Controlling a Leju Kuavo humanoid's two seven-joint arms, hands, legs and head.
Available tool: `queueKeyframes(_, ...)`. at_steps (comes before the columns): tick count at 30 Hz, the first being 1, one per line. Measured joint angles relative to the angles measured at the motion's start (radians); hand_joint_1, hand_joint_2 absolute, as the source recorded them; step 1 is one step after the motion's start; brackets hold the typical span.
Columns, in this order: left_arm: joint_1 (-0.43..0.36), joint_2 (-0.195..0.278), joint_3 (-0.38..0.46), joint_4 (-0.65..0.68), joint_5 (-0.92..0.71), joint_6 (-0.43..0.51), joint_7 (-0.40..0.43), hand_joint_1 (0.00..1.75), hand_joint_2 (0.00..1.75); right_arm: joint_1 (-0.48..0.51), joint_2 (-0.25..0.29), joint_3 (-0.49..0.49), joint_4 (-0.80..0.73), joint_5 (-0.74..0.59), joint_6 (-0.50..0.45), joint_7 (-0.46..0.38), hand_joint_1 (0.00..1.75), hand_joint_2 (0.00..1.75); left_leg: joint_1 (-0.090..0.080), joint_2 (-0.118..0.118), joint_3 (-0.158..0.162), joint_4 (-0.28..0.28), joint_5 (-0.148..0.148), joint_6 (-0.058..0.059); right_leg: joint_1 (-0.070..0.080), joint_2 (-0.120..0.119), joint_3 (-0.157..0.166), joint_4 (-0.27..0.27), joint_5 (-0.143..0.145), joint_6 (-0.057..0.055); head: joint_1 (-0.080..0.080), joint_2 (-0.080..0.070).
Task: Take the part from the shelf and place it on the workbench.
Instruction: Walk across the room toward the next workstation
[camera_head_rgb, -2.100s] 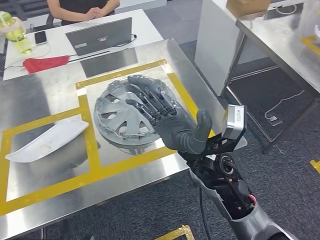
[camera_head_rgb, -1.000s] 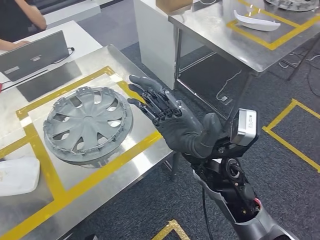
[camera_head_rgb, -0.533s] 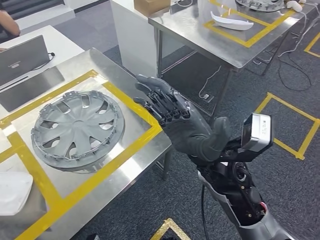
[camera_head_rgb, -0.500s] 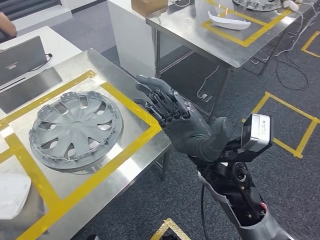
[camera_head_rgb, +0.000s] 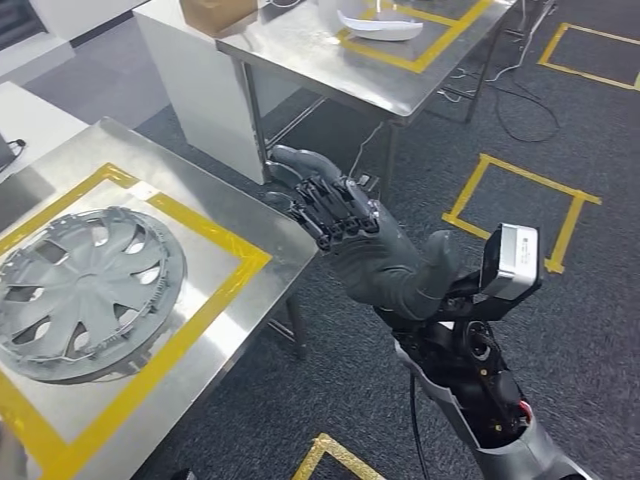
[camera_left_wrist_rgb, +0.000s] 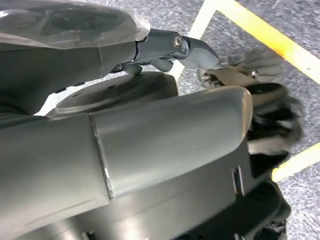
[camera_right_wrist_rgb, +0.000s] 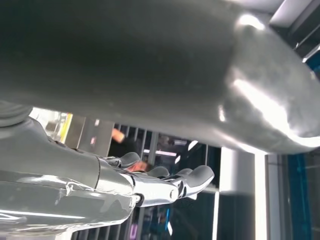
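A grey wheel cover (camera_head_rgb: 83, 290) lies flat on the steel workbench (camera_head_rgb: 249, 215), inside a yellow tape frame at the left. My right hand (camera_head_rgb: 355, 235) is held out past the bench's right corner, palm up, fingers stretched flat, with nothing in it. The right wrist view has the same straight fingers (camera_right_wrist_rgb: 170, 185) against the ceiling. In the left wrist view my left hand (camera_left_wrist_rgb: 166, 130) hangs over grey carpet, a finger (camera_left_wrist_rgb: 192, 47) extended and nothing in it.
A second steel table (camera_head_rgb: 332, 70) stands at the back with a white curved part (camera_head_rgb: 380, 25) in a yellow tape frame and a cardboard box (camera_head_rgb: 217, 15). Yellow tape squares (camera_head_rgb: 521, 210) and loose cables (camera_head_rgb: 521, 100) lie on the carpet to the right.
The whole picture has swung to the right, so the camera has turned. The wheel cover stays on the bench. My right hand keeps the same flat, palm-up pose.
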Motion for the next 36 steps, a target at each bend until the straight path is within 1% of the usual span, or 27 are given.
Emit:
queueKeyframes(1,0.0,0.0,0.0,0.0,-0.001,0.0,0.0,0.0,0.0,0.003,0.0,-0.001,0.0,0.001,-0.001,0.0,0.0,0.0,0.0,-0.002,-0.017,0.031,-0.001,0.0,0.0,0.012,0.0,0.0,0.0,0.0,-0.003,0.0)
queueKeyframes(2,0.0,0.0,0.0,0.0,-0.002,0.0,0.0,0.0,0.0,0.005,-0.001,-0.003,0.0,0.002,-0.002,0.0,0.0,0.0,0.0,-0.004,-0.014,0.019,0.019,0.002,0.0,0.024,0.0,0.0,0.001,0.0,-0.005,0.0)
queueKeyframes(4,0.0,0.002,0.0,0.0,-0.006,0.0,0.0,0.0,0.0,0.007,-0.002,-0.006,-0.002,0.004,-0.007,0.001,0.0,0.0,0.001,-0.021,0.042,-0.112,0.098,0.01,0.0,0.051,0.003,0.0,0.002,0.001,-0.009,0.0)
queueKeyframes(6,0.0,0.006,-0.001,0.0,-0.014,0.002,0.0,0.0,0.0,0.008,-0.003,-0.009,-0.006,0.006,-0.013,0.001,0.0,0.0,0.002,-0.056,0.098,-0.243,0.149,0.019,0.002,0.074,-0.001,0.002,0.003,0.007,-0.011,0.0)
queueKeyframes(7,-0.001,0.008,-0.001,0.0,-0.018,0.003,0.0,0.0,0.0,0.01,-0.005,-0.011,-0.008,0.007,-0.016,0.001,0.0,0.0,0.001,-0.067,0.109,-0.272,0.156,0.022,0.002,0.083,-0.004,0.003,0.005,0.011,-0.011,0.0)
queueKeyframes(8,-0.002,0.009,-0.001,0.0,-0.021,0.005,0.0,0.0,0.0,0.012,-0.006,-0.013,-0.01,0.008,-0.019,0.002,0.0,0.0,0.0,-0.067,0.111,-0.28,0.155,0.024,0.001,0.093,-0.008,0.003,0.007,0.017,-0.011,0.0)
queueKeyframes(9,-0.002,0.008,-0.002,0.0,-0.023,0.006,0.0,0.0,0.0,0.016,-0.008,-0.016,-0.013,0.01,-0.022,0.002,0.0,0.0,0.001,-0.056,0.112,-0.282,0.157,0.027,0.001,0.102,-0.01,0.002,0.008,0.023,-0.01,0.0)
queueKeyframes(10,-0.004,0.009,-0.002,0.0,-0.024,0.007,0.0,0.0,0.0,0.021,-0.011,-0.019,-0.018,0.011,-0.025,0.002,0.0,0.0,0.003,-0.046,0.114,-0.286,0.159,0.031,0.002,0.098,-0.013,0.006,0.005,0.028,-0.01,0.0)
queueKeyframes(12,-0.006,0.012,-0.002,-0.001,-0.025,0.008,0.0,0.0,0.0,0.025,-0.016,-0.028,-0.029,0.014,-0.03,0.004,0.0,0.0,0.008,-0.024,0.118,-0.295,0.163,0.041,0.006,0.057,-0.035,0.057,-0.03,0.038,0.001,0.0)
queueKeyframes(14,-0.005,0.017,-0.002,-0.001,-0.025,0.009,0.0,0.0,0.0,0.028,-0.021,-0.034,-0.037,0.016,-0.033,0.006,0.0,0.0,0.007,-0.001,0.12,-0.297,0.163,0.047,0.004,0.006,-0.094,0.189,-0.101,0.047,0.015,0.0)
queueKeyframes(15,-0.004,0.019,-0.002,-0.001,-0.025,0.01,0.0,0.0,0.0,0.03,-0.023,-0.035,-0.039,0.017,-0.034,0.007,0.0,0.0,0.006,0.011,0.12,-0.297,0.162,0.048,0.002,-0.005,-0.126,0.257,-0.129,0.052,0.019,0.0)
queueKeyframes(16,-0.003,0.021,-0.002,-0.001,-0.025,0.01,0.0,0.0,0.0,0.033,-0.026,-0.036,-0.041,0.018,-0.034,0.008,0.0,0.0,0.006,0.022,0.12,-0.297,0.161,0.048,-0.001,-0.011,-0.144,0.298,-0.139,0.055,0.021,0.0)
queueKeyframes(17,-0.003,0.022,-0.002,-0.001,-0.025,0.01,0.0,0.0,0.0,0.035,-0.028,-0.038,-0.042,0.018,-0.035,0.008,0.0,0.0,0.007,0.033,0.122,-0.296,0.16,0.046,-0.004,-0.015,-0.144,0.3,-0.13,0.058,0.024,0.0)
queueKeyframes(18,-0.003,0.022,-0.002,-0.001,-0.025,0.01,0.0,0.0,0.0,0.036,-0.029,-0.039,-0.044,0.019,-0.035,0.009,0.0,0.0,0.007,0.043,0.123,-0.295,0.157,0.044,-0.006,-0.021,-0.122,0.26,-0.103,0.06,0.028,0.0)
queueKeyframes(20,-0.004,0.024,-0.002,-0.001,-0.025,0.01,0.0,0.0,0.0,0.035,-0.032,-0.041,-0.05,0.02,-0.035,0.009,0.0,0.0,0.007,0.06,0.128,-0.29,0.15,0.035,-0.007,-0.054,-0.047,0.116,-0.039,0.061,0.037,0.0)
queueKeyframes(21,-0.005,0.025,-0.002,-0.001,-0.026,0.01,0.0,0.0,0.0,0.035,-0.032,-0.042,-0.053,0.02,-0.035,0.009,0.0,0.0,0.004,0.067,0.129,-0.286,0.146,0.029,-0.006,-0.069,-0.019,0.059,-0.02,0.056,0.041,0.0)
queueKeyframes(22,-0.005,0.027,-0.002,-0.001,-0.026,0.01,0.0,0.0,0.0,0.036,-0.033,-0.043,-0.056,0.021,-0.036,0.009,0.0,0.0,0.001,0.075,0.13,-0.283,0.143,0.024,-0.004,-0.077,-0.003,0.025,-0.011,0.05,0.04,0.0)
queueKeyframes(23,-0.006,0.029,-0.002,-0.001,-0.026,0.01,0.001,0.0,0.0,0.036,-0.033,-0.043,-0.057,0.021,-0.036,0.009,0.0,0.0,-0.001,0.083,0.131,-0.282,0.142,0.02,-0.001,-0.075,-0.002,0.016,-0.013,0.042,0.038,0.0)
queueKeyframes(25,-0.008,0.03,-0.002,-0.001,-0.027,0.01,0.003,0.0,0.0,0.037,-0.034,-0.043,-0.059,0.021,-0.036,0.01,0.0,0.0,0.0,0.095,0.134,-0.282,0.138,0.011,-0.001,-0.052,-0.005,0.014,-0.008,0.026,0.028,0.0)
queueKeyframes(27,-0.011,0.031,-0.002,-0.001,-0.027,0.01,0.005,0.0,0.0,0.035,-0.034,-0.043,-0.063,0.021,-0.036,0.01,0.0,0.0,0.005,0.063,0.119,-0.24,0.105,0.001,-0.005,-0.034,-0.005,0.011,-0.003,0.014,0.021,0.0)
queueKeyframes(29,-0.011,0.031,-0.002,-0.001,-0.027,0.01,0.007,0.0,0.0,0.034,-0.034,-0.043,-0.065,0.021,-0.036,0.01,0.0,0.0,0.007,0.014,0.059,-0.109,0.037,-0.004,-0.005,-0.017,-0.008,0.01,0.0,0.006,0.006,0.0)
queueKeyframes(30,-0.01,0.031,-0.003,-0.001,-0.027,0.01,0.008,0.0,0.0,0.034,-0.034,-0.042,-0.065,0.021,-0.036,0.01,0.0,0.0,0.007,0.002,0.021,-0.034,0.007,-0.004,-0.004,-0.006,-0.009,0.01,0.001,0.004,0.0,0.0)
queueKeyframes(31,-0.008,0.031,-0.003,-0.001,-0.027,0.01,0.009,0.0,0.0,0.035,-0.034,-0.042,-0.065,0.021,-0.036,0.01,0.0,0.0,0.007,-0.002,-0.007,0.019,-0.006,-0.003,-0.003,0.005,-0.01,0.01,0.001,0.002,-0.004,0.0)
queueKeyframes(32,-0.007,0.031,-0.003,-0.001,-0.028,0.01,0.01,0.0,0.0,0.035,-0.034,-0.042,-0.065,0.021,-0.036,0.01,0.0,0.0,0.007,-0.003,-0.018,0.033,0.002,0.0,-0.001,0.018,-0.01,0.01,0.002,0.001,-0.006,0.0)
queueKeyframes(33,-0.006,0.031,-0.004,-0.001,-0.028,0.01,0.01,0.0,0.0,0.035,-0.034,-0.042,-0.065,0.021,-0.036,0.011,0.0,0.0,0.006,-0.006,-0.008,0.002,0.03,0.004,0.0,0.031,-0.009,0.01,0.002,0.001,-0.008,0.0)
queueKeyframes(34,-0.006,0.032,-0.004,-0.001,-0.029,0.01,0.01,0.0,0.0,0.035,-0.034,-0.042,-0.066,0.021,-0.036,0.011,0.0,0.0,0.005,-0.014,0.02,-0.065,0.07,0.011,0.001,0.043,-0.008,0.01,0.003,0.001,-0.008,0.0)
queueKeyframes(36,-0.006,0.035,-0.004,-0.001,-0.03,0.01,0.01,0.0,0.0,0.034,-0.034,-0.042,-0.066,0.021,-0.036,0.011,0.0,0.0,0.002,-0.049,0.085,-0.213,0.135,0.025,0.002,0.065,-0.008,0.01,0.004,0.004,-0.01,0.0)
